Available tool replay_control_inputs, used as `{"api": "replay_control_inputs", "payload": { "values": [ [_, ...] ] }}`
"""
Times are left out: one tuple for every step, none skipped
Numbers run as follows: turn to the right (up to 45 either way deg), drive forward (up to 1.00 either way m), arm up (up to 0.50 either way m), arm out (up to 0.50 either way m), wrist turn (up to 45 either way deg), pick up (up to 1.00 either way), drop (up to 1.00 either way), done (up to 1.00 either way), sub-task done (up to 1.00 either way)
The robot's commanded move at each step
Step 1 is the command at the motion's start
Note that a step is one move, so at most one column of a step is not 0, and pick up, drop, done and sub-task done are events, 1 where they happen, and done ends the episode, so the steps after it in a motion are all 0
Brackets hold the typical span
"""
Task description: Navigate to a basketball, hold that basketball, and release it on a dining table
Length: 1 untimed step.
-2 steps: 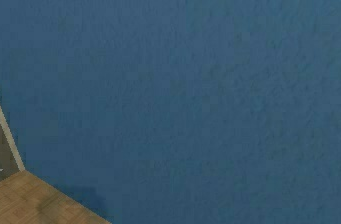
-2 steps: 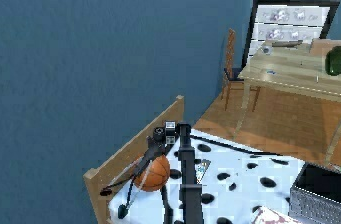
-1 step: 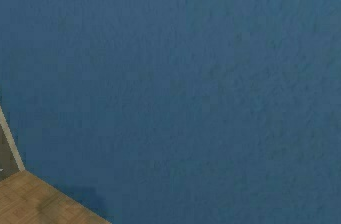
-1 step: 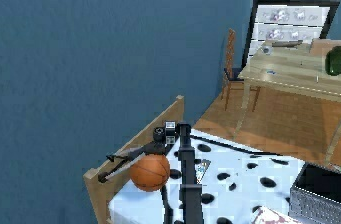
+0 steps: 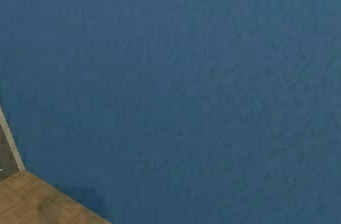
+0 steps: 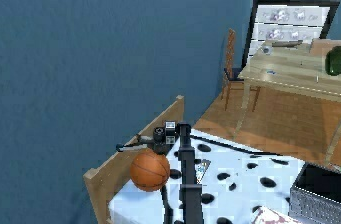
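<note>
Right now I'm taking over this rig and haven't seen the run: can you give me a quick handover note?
Gripper: at the far end of the arm, by the bed's headboard. I cannot tell whether it holds anything.
Basketball: right at the fingers, with the spotted bed behind it; lifted or resting is unclear.
Dining table: the arm side view's upper right, with a chair beside it.
Done: the ball is reached.
Left: confirm the hold, turn from the blue wall, drive to the table and release the ball there.
</note>
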Motion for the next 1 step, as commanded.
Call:
{"api": "replay_control_inputs", "payload": {
  "values": [
    [0.0, 0.0, 0.0, 0.0, 21.0, 0.0, 0.0, 0.0, 0.0]
  ]
}}
